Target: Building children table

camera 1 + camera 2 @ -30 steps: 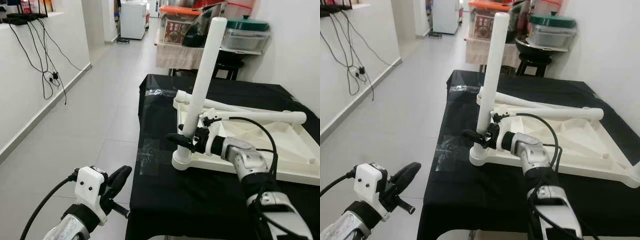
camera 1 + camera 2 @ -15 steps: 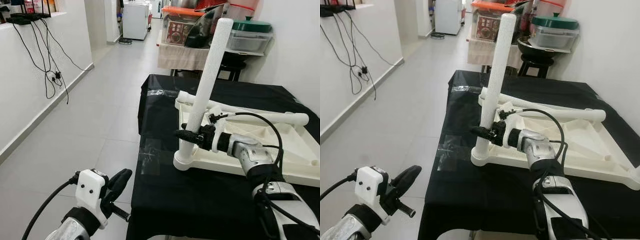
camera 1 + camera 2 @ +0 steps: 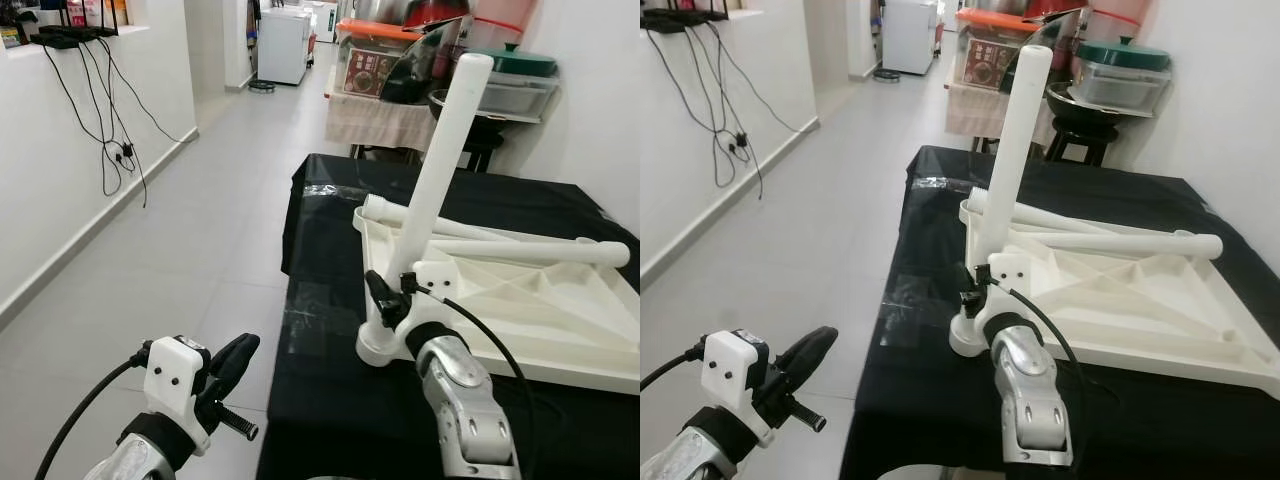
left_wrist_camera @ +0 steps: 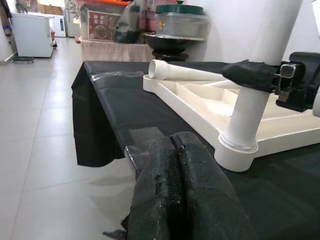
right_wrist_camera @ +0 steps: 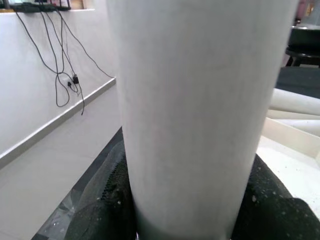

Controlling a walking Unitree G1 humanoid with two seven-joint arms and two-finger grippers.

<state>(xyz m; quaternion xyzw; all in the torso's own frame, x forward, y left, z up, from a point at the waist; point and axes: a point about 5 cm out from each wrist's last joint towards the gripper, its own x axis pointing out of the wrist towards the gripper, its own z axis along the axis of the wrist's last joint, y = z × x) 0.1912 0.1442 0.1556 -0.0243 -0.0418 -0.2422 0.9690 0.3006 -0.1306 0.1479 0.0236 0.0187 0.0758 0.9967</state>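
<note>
An upturned white table top (image 3: 520, 310) lies on the black-covered table (image 3: 320, 400). One white leg (image 3: 440, 170) stands in its near-left corner socket (image 4: 237, 150), leaning to the right. My right gripper (image 3: 385, 300) is shut on that leg just above the socket; in the right wrist view the leg (image 5: 200, 100) sits between the black fingers (image 5: 100, 215). Two loose legs (image 3: 530, 250) lie across the table top. My left gripper (image 3: 238, 352) hangs over the floor left of the table, its fingers (image 4: 180, 190) pressed together on nothing.
The table's left edge (image 3: 290, 290) drops to a tiled floor (image 3: 180, 250) with free room. Cables (image 3: 110, 130) hang on the left wall. A shelf with storage boxes and a pot (image 3: 500, 80) stands behind the table, and a white wall is at the right.
My right arm has swung from the leg's right side round to its front, still gripping the leg low down. The leg leans a little more. The left gripper has hardly moved.
</note>
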